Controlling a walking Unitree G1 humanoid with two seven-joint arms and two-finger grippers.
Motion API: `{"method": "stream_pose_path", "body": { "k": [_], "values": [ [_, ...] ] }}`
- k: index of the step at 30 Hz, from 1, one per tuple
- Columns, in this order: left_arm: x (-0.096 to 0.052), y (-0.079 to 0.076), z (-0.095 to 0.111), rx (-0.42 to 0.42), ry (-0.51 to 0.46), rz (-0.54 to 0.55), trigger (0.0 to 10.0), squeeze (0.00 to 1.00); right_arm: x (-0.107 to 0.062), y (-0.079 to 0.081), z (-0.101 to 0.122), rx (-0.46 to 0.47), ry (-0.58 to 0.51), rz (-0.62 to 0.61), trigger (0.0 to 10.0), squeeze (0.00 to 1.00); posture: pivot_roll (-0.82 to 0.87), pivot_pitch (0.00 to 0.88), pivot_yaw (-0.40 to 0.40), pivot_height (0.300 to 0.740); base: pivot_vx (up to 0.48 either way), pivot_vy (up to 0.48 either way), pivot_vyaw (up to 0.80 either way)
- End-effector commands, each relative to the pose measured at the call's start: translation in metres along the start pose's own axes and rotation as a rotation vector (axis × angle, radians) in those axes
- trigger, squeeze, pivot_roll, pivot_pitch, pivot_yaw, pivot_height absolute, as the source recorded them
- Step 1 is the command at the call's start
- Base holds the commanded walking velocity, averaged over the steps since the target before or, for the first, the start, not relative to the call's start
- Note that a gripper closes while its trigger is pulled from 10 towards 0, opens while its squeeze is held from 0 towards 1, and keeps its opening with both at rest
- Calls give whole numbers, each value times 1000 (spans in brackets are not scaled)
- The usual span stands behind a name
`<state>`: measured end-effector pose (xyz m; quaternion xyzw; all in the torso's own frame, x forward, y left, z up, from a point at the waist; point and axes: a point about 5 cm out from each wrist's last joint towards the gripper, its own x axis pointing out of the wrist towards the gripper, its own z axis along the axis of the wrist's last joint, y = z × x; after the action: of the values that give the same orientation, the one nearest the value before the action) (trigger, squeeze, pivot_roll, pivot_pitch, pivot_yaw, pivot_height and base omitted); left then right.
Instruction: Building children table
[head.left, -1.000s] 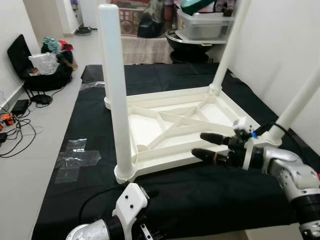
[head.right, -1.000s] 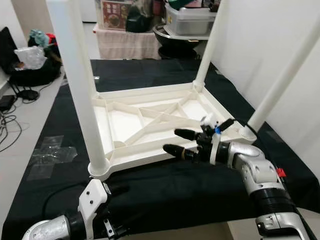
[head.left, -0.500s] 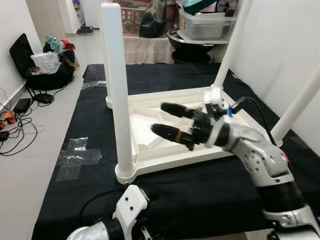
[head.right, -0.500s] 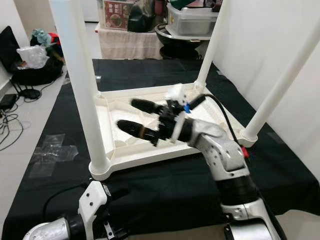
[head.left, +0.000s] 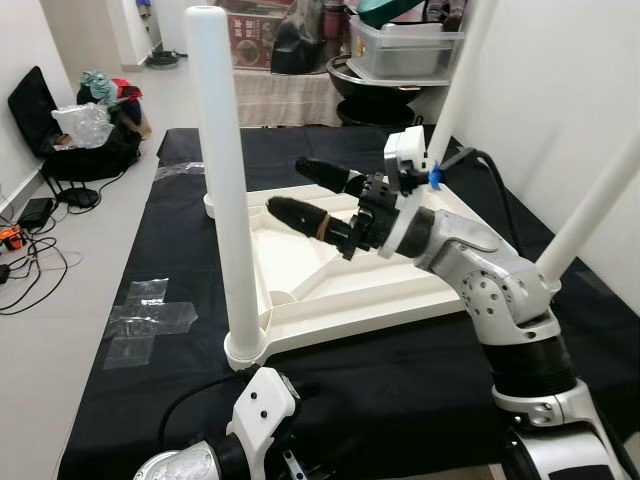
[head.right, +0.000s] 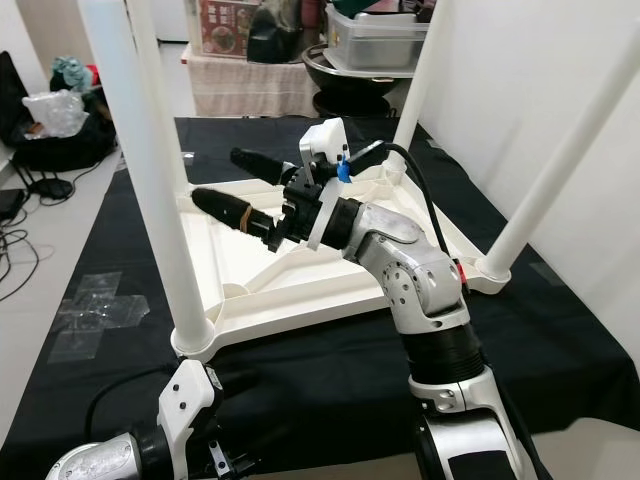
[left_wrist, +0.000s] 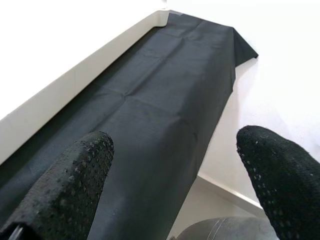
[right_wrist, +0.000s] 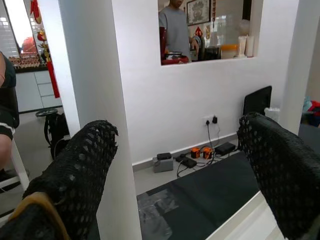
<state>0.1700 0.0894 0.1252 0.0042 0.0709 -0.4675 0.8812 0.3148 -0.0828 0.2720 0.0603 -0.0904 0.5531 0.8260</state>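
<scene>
A white children's table (head.left: 372, 304) lies upside down on a black cloth, its legs pointing up. The near-left leg (head.left: 222, 200) stands tall at the front left corner. My right gripper (head.left: 287, 185) hovers open above the table's underside, its fingertips a short way right of that leg. In the right wrist view the leg (right_wrist: 95, 75) stands between the spread fingers (right_wrist: 75, 170), off toward one of them. My left gripper (left_wrist: 172, 145) hangs open and low by the cloth's front edge, holding nothing.
Two more legs rise at the far right (head.left: 455, 90) and near right (head.left: 590, 215). Bags and cables (head.left: 95, 130) lie on the floor at left, tape strips (head.left: 150, 320) on the cloth edge. Storage boxes (head.left: 400, 45) stand behind. A person (right_wrist: 175, 30) stands beyond a wall opening.
My right gripper has swung up from the near-right corner and leftward across the table toward the near-left leg, staying open. The left arm has not moved.
</scene>
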Motion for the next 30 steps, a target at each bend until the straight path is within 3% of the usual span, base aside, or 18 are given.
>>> {"method": "stream_pose_path", "body": {
  "k": [1,11,15,23,30],
  "values": [
    [0,-1,1,-3,3,-4,10000,0,5,4,3,7,0,22,10000,0,61,18,-96,740,0,0,0],
    [1,-1,2,2,-3,5,10000,0,10,36,-14,70,44,274,10000,0,64,14,-104,740,0,0,0],
    [1,-1,2,1,-4,7,10000,0,14,37,-18,63,55,274,10000,0,62,15,-103,740,0,0,0],
    [0,-6,3,-7,-8,-7,10000,0,48,38,-48,53,120,192,10000,0,69,24,-115,740,0,0,0],
    [-1,-9,3,-12,-7,-8,10000,0,57,37,-53,58,125,156,10000,0,67,32,-119,740,0,0,0]
  ]
}}
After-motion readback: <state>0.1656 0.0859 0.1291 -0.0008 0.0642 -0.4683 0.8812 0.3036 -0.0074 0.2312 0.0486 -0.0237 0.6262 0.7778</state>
